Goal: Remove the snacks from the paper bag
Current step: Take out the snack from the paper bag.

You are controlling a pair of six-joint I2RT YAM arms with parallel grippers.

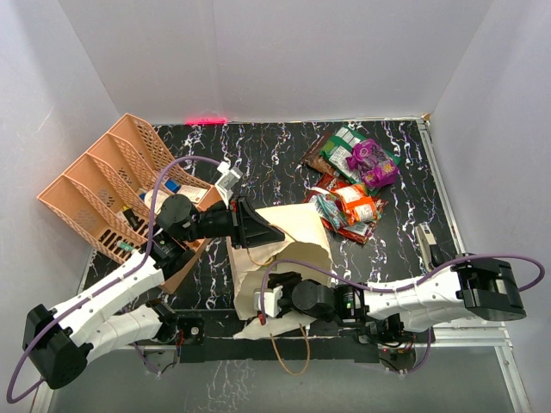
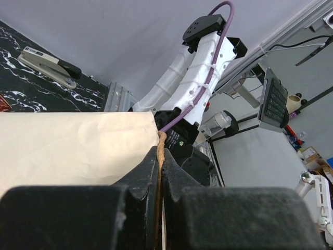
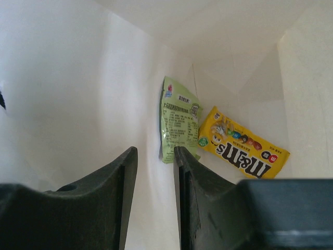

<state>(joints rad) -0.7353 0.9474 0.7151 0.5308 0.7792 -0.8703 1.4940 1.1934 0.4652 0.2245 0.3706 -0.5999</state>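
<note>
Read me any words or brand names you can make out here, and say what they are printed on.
"m&m's": on the yellow packet lying inside the paper bag.
Green packet beside it: lines of print and a small logo, too small to read.
Heap of snacks outside the bag, seen from above: labels too small and blurred to read.
Nothing else legible in any view.
</note>
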